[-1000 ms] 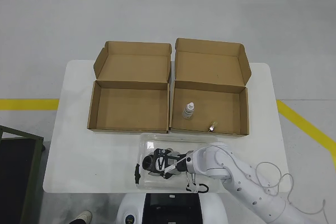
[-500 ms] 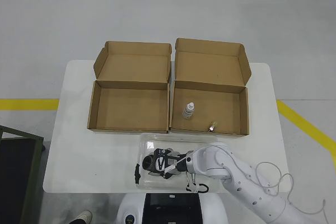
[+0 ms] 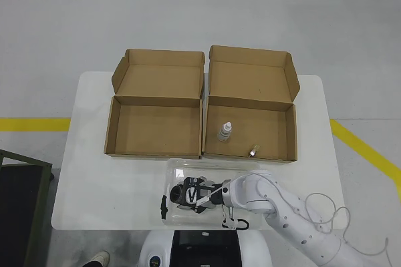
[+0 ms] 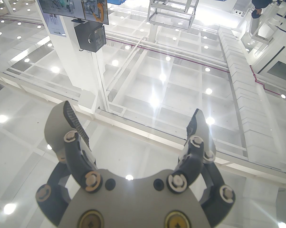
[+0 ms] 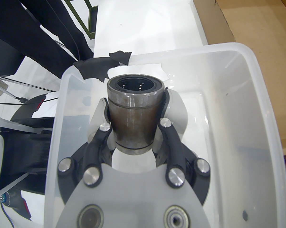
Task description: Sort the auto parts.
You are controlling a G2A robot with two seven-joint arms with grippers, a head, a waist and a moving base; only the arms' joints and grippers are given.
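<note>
My right gripper [image 5: 135, 110] is shut on a dark steel cylindrical bushing [image 5: 134, 110], a hollow sleeve with a grooved rim, inside the clear plastic bin [image 5: 257, 110]. From above, the bushing [image 3: 182, 193] and the right gripper [image 3: 189, 193] sit at the left end of that bin [image 3: 180, 164], near the table's front edge. Two open cardboard boxes stand behind it: the left box [image 3: 154, 130] holds nothing, the right box [image 3: 274, 130] holds a small white bottle [image 3: 225, 131] and a small metal part [image 3: 253, 151]. My left gripper [image 4: 133, 119] is open, pointing up at the ceiling.
A torn scrap of black tape [image 5: 102, 66] hangs on the bin's left rim. White tabletop [image 3: 107, 193] lies bare to the left of the bin. A green metal rack [image 3: 13, 200] stands off the table's left side.
</note>
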